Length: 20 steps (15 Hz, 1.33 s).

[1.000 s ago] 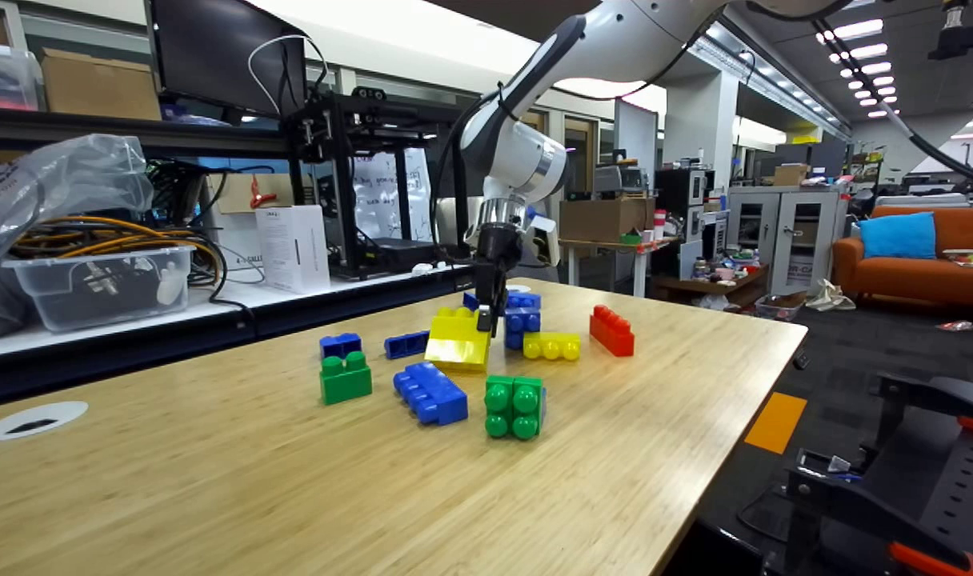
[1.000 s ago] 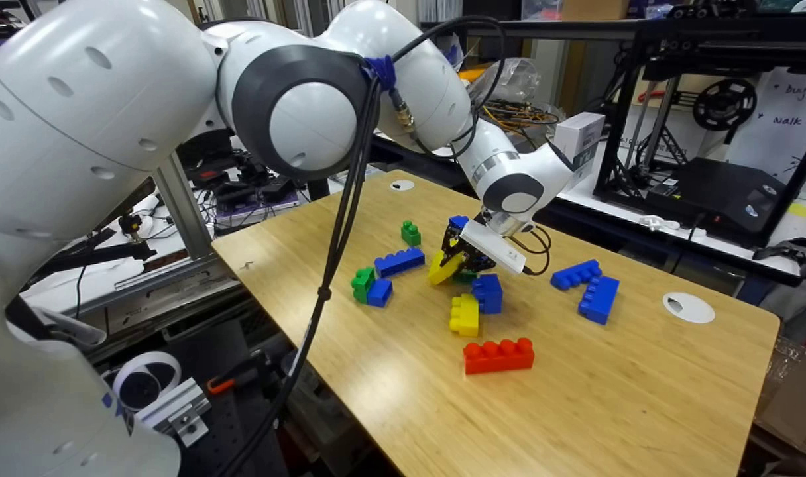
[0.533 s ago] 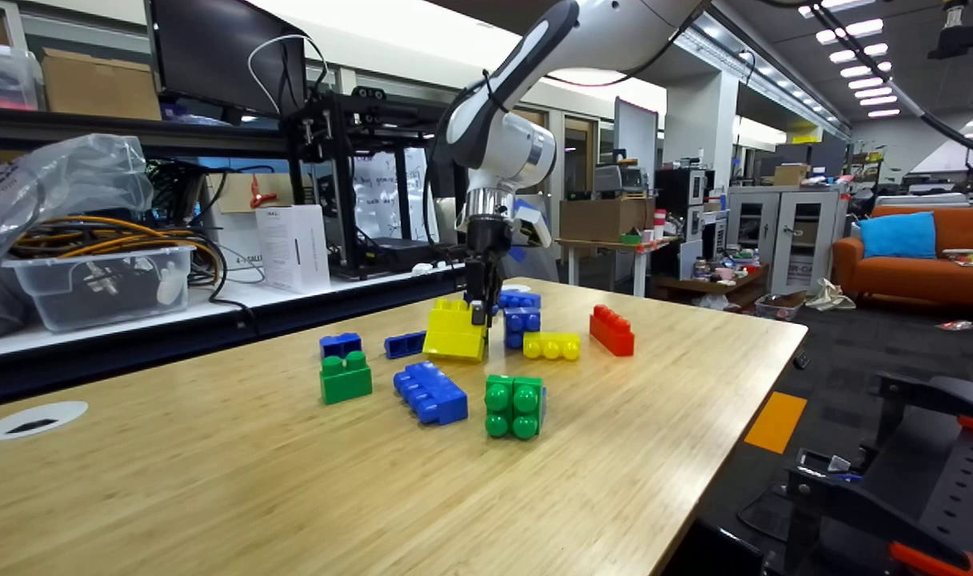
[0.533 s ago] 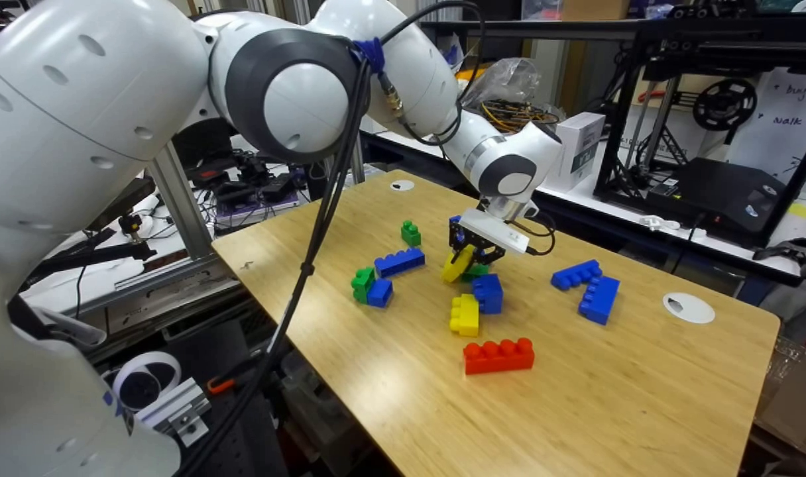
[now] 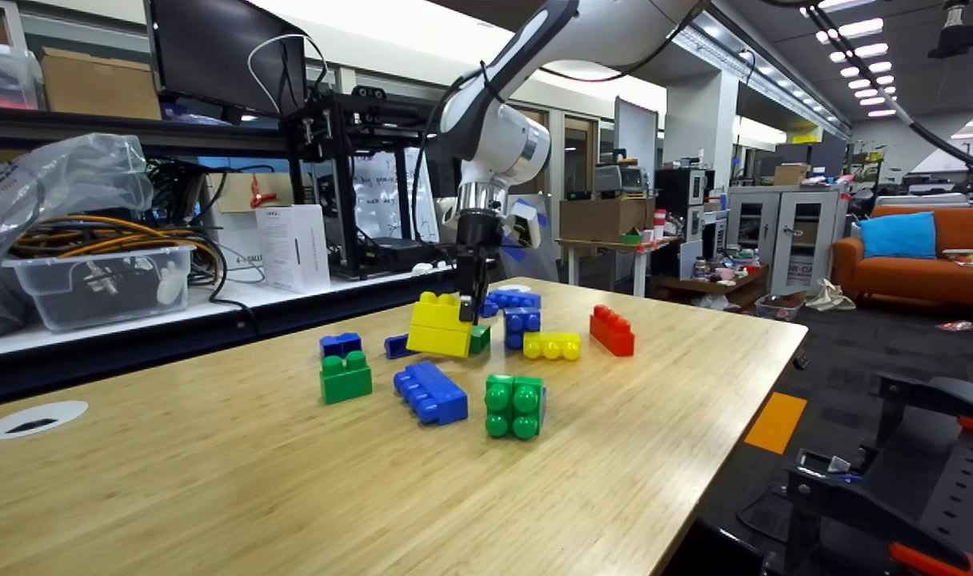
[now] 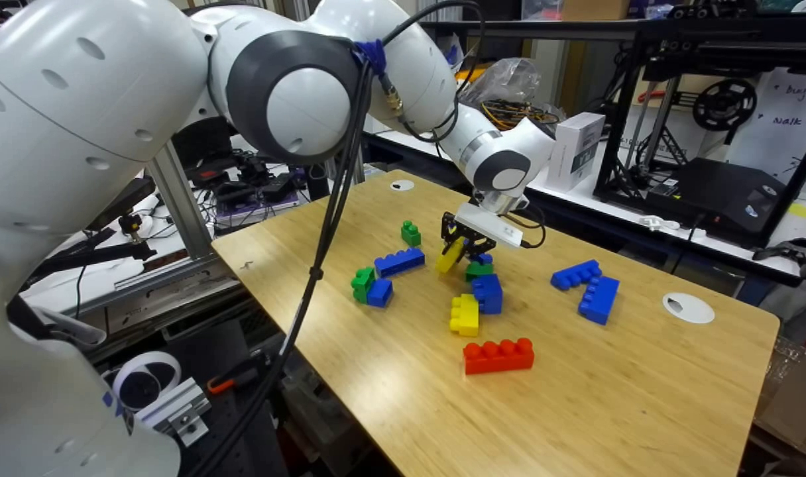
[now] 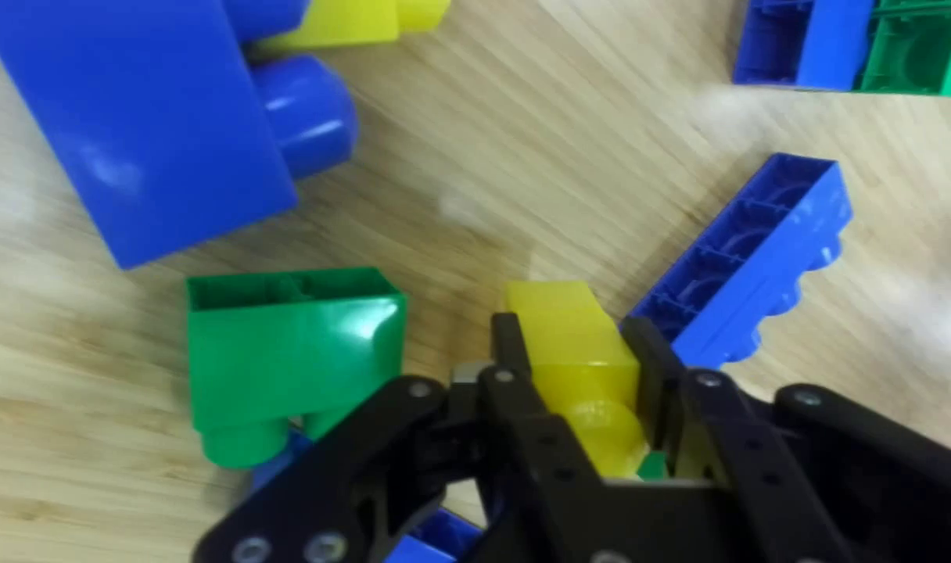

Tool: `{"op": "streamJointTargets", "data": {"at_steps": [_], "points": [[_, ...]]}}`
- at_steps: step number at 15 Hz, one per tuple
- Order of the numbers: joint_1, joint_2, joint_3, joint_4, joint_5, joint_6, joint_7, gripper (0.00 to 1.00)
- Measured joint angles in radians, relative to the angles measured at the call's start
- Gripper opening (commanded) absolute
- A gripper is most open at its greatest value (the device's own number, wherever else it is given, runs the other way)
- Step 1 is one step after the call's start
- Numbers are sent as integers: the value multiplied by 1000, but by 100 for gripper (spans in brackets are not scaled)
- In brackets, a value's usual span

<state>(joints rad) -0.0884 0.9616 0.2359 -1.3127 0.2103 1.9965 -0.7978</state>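
A yellow brick (image 7: 573, 344) is clamped between the two black fingers of my gripper (image 7: 575, 319), stud end toward the palm in the wrist view. In both exterior views the brick (image 5: 438, 330) hangs tilted at the fingertips, seemingly just above the table. Beside it lies a green brick (image 7: 296, 352), left of the jaws in the wrist view and partly behind the held brick in an exterior view (image 5: 480, 340). To the right of the jaws in the wrist view rests a long blue brick (image 7: 757, 258), hollow side showing; a finger covers its near end.
Close to the green brick stand a large blue brick (image 6: 487, 293) and another yellow brick (image 6: 466, 315). A red brick (image 6: 499, 356) lies farther off. A joined green and blue pair (image 6: 370, 288) and a small green brick (image 6: 410, 233) sit on the wooden table (image 6: 575, 391).
My gripper has risen and shifted sideways with the yellow brick in its grip, leftward in an exterior view. The green brick behind it has come more into sight. The other bricks appear unmoved.
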Motion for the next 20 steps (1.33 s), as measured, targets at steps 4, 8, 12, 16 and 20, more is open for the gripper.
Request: {"op": "streamJointTargets", "data": {"at_steps": [4,8,12,16,20], "points": [[-52,-14,64,1,86,-125,-156,10],[-82,-5,71,12,154,-321,-250,10],[-84,56,43,56,167,-461,-246,10],[-74,99,9,95,163,-475,-211,10],[-36,97,-32,120,109,-424,-146,10]]}}
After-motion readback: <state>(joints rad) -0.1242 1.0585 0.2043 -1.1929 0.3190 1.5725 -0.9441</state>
